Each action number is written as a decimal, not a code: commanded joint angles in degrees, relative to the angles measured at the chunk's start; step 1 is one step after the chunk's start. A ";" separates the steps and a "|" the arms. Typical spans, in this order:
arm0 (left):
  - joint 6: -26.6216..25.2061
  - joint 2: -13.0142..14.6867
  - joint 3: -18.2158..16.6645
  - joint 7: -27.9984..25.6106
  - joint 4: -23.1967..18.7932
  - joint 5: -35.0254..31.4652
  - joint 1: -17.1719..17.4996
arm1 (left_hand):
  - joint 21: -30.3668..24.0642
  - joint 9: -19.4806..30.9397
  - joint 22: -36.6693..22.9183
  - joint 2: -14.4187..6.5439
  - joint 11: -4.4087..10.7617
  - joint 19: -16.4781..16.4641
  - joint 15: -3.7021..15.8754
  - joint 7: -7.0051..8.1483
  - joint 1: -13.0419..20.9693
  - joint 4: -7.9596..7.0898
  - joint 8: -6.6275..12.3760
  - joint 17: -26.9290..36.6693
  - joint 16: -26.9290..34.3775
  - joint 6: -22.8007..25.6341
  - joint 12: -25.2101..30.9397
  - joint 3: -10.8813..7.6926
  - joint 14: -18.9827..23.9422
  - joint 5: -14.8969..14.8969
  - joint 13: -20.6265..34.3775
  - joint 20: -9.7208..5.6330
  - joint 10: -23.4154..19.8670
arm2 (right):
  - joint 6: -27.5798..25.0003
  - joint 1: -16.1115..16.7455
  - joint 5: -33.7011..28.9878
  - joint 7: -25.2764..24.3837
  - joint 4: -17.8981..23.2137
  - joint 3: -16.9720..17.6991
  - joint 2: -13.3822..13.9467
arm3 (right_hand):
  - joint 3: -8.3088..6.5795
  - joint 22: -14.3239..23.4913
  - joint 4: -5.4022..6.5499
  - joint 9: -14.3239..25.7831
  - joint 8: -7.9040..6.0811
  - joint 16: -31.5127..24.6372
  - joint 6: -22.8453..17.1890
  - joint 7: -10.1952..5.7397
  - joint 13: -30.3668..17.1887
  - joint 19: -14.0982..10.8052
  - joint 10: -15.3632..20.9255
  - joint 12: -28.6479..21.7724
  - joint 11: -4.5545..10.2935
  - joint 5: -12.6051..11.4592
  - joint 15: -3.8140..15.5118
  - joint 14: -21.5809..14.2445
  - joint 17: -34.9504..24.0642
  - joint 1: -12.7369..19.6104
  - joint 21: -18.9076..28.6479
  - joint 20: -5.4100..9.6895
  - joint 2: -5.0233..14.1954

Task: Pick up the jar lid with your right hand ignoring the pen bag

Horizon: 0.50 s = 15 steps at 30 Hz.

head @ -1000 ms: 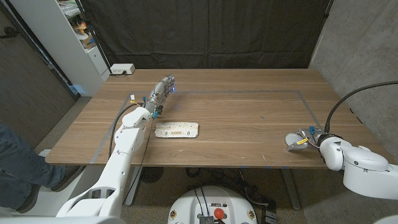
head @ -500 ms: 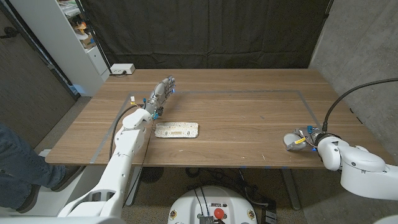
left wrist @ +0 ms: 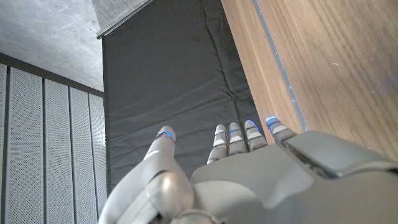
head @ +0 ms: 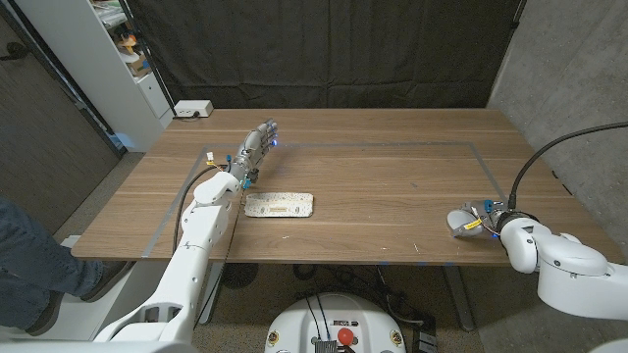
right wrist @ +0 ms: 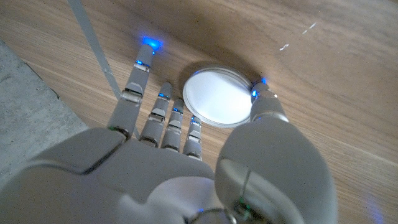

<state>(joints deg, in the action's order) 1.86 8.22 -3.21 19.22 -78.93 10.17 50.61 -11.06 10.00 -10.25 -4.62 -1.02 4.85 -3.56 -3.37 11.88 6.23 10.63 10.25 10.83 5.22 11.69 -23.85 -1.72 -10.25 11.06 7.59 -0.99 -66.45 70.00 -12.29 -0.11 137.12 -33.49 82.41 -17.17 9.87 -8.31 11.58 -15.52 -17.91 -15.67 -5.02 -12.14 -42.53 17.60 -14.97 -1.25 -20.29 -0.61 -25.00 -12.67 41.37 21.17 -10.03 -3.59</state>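
Note:
The jar lid (right wrist: 216,98), a white disc with a metal rim, lies on the wood near the table's front right edge; it shows as a small grey disc (head: 457,221) in the head view. My right hand (head: 478,221) is low over it, fingers stretched out. The lid sits between the thumb (right wrist: 266,104) and the fingers (right wrist: 166,115), with the thumb tip at its rim and the nearest fingertip at the opposite rim. I cannot tell whether they press on it. My left hand (head: 256,143) hangs over the table's back left with its fingers (left wrist: 230,138) straight, holding nothing.
A pale speckled pen bag (head: 279,204) lies front left of centre, just to the right of my left forearm. A white box (head: 193,109) sits at the back left corner. Blue tape lines (head: 392,145) mark a rectangle on the table. A person's leg (head: 29,255) shows at the left edge.
My right hand has crept slightly left, closing in over the lid. The left hand has barely moved. The pen bag has not moved.

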 commanded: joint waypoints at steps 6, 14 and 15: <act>-0.55 0.13 0.14 -0.31 -1.79 -0.22 1.12 | -0.47 0.22 -0.26 -0.31 0.39 -0.02 -0.07 -0.21 -0.04 -0.18 0.16 0.24 0.08 0.46 0.34 -0.15 0.25 -0.12 0.10 0.54 -0.04 | -1.26 4.63 7.99 -7.17 2.84 5.30 3.68 | -0.13 0.09 -0.05 0.36 0.11 -0.38 -0.41 -0.13 -0.15 -0.60 -0.24 0.23 -0.07 0.08 0.28 0.05 -0.26 0.91 -0.24 0.00 0.21; -0.15 0.24 0.14 0.07 -1.51 -0.06 0.90 | -0.47 0.23 -0.26 -0.32 0.35 -0.01 -0.09 -0.20 -0.03 -0.19 0.13 0.24 0.06 0.44 0.33 -0.15 0.26 -0.13 0.10 0.54 -0.02 | -2.53 5.07 10.06 -9.51 4.32 6.19 4.68 | -0.19 0.09 -0.04 0.37 0.19 -0.44 -0.42 -0.23 -0.16 -0.66 -0.34 0.34 0.05 0.19 0.24 -0.01 -0.33 1.23 -0.35 -0.05 0.53; -0.20 0.27 0.15 0.12 -1.49 -0.04 0.86 | -0.47 0.23 -0.26 -0.32 0.34 -0.01 -0.08 -0.17 -0.03 -0.19 0.13 0.24 0.06 0.43 0.34 -0.15 0.26 -0.13 0.10 0.54 -0.04 | -2.50 5.14 10.29 -9.80 4.46 6.29 4.89 | -0.19 0.09 -0.04 0.37 0.19 -0.44 -0.43 -0.23 -0.16 -0.67 -0.34 0.35 0.04 0.21 0.27 0.00 -0.33 1.26 -0.36 -0.05 0.56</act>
<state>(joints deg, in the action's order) 1.37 8.31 -3.12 18.98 -80.36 10.01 51.46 -11.06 10.00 -10.25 -4.62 -1.02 4.85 -3.56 -3.37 11.88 6.23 10.63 10.25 10.83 5.22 11.68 -23.85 -1.72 -10.25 11.06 7.59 -0.99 -67.57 73.97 -5.69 -5.94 139.73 -29.11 85.68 -17.18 9.88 -8.31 11.90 -15.35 -17.91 -15.66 -5.01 -12.13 -42.53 17.59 -14.97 -1.25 -20.29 -0.61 -24.99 -12.91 41.82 20.95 -10.03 -3.14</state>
